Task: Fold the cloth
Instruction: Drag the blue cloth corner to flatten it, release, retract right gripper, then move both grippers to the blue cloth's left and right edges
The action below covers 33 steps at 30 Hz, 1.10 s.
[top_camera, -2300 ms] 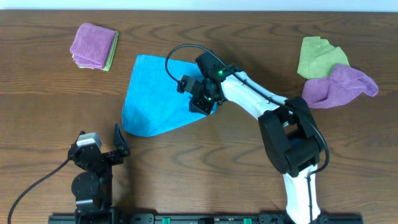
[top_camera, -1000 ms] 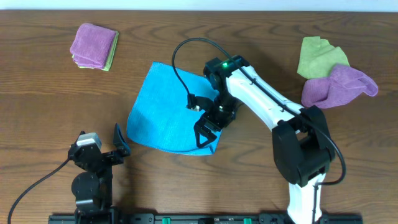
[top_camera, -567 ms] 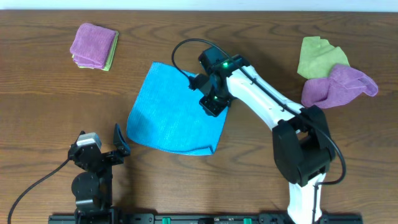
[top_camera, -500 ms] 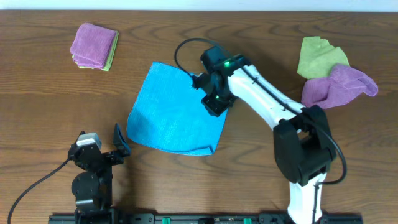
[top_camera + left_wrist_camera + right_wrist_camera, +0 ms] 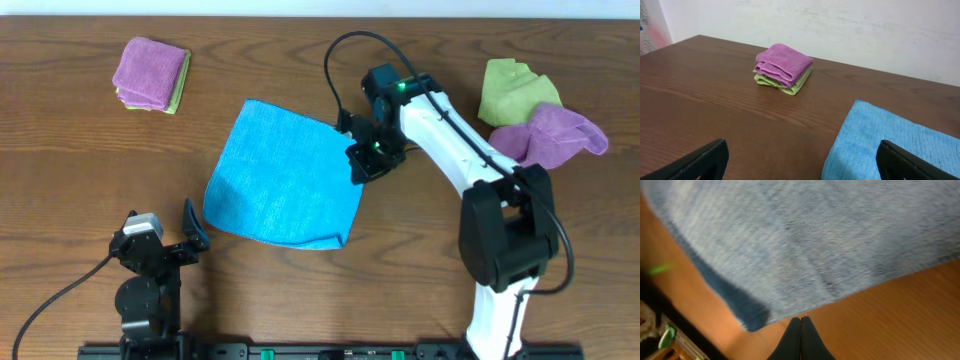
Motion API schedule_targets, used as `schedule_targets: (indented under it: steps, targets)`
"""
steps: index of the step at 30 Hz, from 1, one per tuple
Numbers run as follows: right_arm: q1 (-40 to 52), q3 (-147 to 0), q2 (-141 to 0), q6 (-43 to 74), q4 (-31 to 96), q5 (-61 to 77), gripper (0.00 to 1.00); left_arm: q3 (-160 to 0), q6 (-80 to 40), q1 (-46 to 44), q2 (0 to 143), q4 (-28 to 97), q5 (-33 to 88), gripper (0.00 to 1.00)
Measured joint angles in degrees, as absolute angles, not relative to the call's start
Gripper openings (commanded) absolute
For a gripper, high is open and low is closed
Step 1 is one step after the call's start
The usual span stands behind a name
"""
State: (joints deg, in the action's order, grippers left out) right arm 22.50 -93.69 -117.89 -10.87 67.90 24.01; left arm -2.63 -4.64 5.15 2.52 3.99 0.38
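The blue cloth (image 5: 283, 183) lies spread flat on the table's middle; it also shows in the left wrist view (image 5: 890, 145) and the right wrist view (image 5: 805, 245). My right gripper (image 5: 362, 166) is shut and empty, just off the cloth's right edge; its closed fingertips (image 5: 800, 318) hover over bare wood beside that edge. My left gripper (image 5: 190, 228) is open and empty near the front left, its fingers (image 5: 800, 157) pointing toward the back, left of the cloth.
A folded purple-on-green cloth stack (image 5: 151, 74) sits at the back left, also seen in the left wrist view (image 5: 783, 67). A crumpled green cloth (image 5: 511, 88) and a crumpled purple cloth (image 5: 548, 138) lie at the back right.
My right gripper spread the blue cloth out toward the front right, let it go, then lifted and moved right off the cloth's edge, shut. The left arm has not moved.
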Motion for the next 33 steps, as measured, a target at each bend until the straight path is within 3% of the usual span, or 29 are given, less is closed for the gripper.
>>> schedule_targets:
  steps: [8, 14, 15, 16, 17, 19, 20, 21, 33]
  targets:
    - [24.4, -92.8, -100.7, -11.8, 73.4, 24.6, 0.02, -2.6, -4.7, 5.1, 2.5, 4.0, 0.9, 0.95]
    - [29.6, -82.2, -71.6, -9.7, 72.0, 19.8, 0.03, -2.6, -7.7, 5.1, 2.5, 3.8, 1.5, 0.95]
    - [30.2, -80.8, -68.0, -9.1, 71.6, 19.2, 0.08, -2.6, -9.4, 5.1, 2.5, 3.8, 1.7, 0.96]
    - [30.6, -77.7, -61.6, -7.7, 70.3, 18.1, 0.2, -2.6, -13.1, 5.1, 2.5, 3.7, 2.5, 0.96]
    - [30.7, -75.1, -56.9, -6.4, 69.9, 17.4, 0.46, -2.5, -15.6, 5.1, 2.5, 3.6, 2.9, 0.95]
    - [30.7, -70.3, -49.5, -4.3, 69.6, 16.3, 0.7, -2.5, -21.5, 5.1, 2.5, 3.4, 3.8, 0.95]
    - [30.7, -67.4, -45.8, -3.0, 70.0, 16.2, 0.94, -2.5, -23.6, 5.1, 2.5, 3.4, 4.1, 0.95]
    - [30.7, -65.3, -43.3, -1.9, 70.3, 16.2, 0.99, -2.5, -25.6, 5.1, 2.5, 3.3, 4.3, 0.95]
    - [30.7, -58.8, -35.4, 11.2, 69.3, 22.5, 0.99, -2.2, -36.6, 5.1, 2.5, 2.5, 7.0, 0.95]
